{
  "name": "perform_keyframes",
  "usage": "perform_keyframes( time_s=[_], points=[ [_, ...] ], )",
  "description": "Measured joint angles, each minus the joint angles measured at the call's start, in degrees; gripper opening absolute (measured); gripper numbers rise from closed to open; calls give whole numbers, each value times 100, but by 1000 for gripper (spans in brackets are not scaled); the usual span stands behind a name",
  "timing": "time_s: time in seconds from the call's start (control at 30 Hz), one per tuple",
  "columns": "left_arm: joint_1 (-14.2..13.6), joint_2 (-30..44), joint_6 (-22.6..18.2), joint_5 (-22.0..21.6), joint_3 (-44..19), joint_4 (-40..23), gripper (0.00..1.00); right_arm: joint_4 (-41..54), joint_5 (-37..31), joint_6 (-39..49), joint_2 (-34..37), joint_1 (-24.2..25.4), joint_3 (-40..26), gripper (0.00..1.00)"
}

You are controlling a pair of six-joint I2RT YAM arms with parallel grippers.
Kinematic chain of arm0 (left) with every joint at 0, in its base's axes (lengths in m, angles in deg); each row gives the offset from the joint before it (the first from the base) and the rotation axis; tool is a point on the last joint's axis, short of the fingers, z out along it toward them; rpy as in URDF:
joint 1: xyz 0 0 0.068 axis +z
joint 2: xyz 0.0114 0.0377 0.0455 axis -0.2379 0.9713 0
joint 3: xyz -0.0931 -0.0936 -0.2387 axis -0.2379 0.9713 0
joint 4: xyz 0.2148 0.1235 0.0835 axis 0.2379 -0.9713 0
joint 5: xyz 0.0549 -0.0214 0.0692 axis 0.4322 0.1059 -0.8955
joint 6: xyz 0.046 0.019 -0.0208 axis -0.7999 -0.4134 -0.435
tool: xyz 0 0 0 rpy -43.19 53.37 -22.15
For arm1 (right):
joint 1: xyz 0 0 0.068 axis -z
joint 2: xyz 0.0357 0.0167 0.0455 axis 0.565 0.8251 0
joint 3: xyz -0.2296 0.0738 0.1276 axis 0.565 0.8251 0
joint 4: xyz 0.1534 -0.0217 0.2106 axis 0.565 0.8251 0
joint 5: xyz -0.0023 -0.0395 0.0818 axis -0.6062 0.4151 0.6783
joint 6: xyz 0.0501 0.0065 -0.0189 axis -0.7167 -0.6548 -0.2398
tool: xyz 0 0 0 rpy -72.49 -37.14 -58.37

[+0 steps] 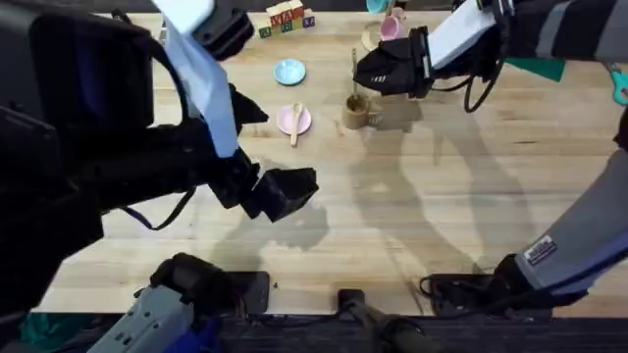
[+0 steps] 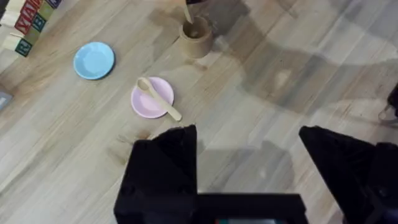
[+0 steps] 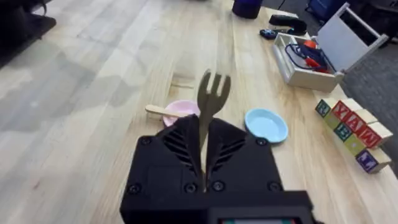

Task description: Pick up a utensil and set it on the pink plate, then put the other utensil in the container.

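R claw is clamped on the fork: handle pinched between its black fingers, tines sticking up past the tips in the R wrist view. From overhead this claw hangs just above and a bit behind the cup, w/ the fork's lower end reaching down to the cup's mouth; the L wrist view shows a pale stick tip at the cup's rim, can't tell if it touches the bottom. Pink plate sits just to the L-arm side of that claw, near the cup but apart from it. Spoon lies on the pink plate, bowl end on the plate, handle running off the rim toward the arm bases and onto the desk. Blue plate is just beyond the pink one, not touching it. Letter blocks sit farther back, and a pink mug stands right behind the R claw.

L claw is spread open, gripping nothing, raised over bare desk. Spoon and pink plate are ahead of it, well apart; cup is farther ahead still. In its wrist view both fingers stand wide, w/ wood grain between them.
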Motion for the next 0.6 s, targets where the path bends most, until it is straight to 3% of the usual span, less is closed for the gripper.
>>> perform_keyframes(
  time_s=[0.3,0.6],
  points=[
    [0,-1,0,0,0,-1,994,7,-31,-64,34,0,-6,32],
    [0,-1,0,0,0,-1,994,11,-46,-71,561,0,-17,32]
  ],
)
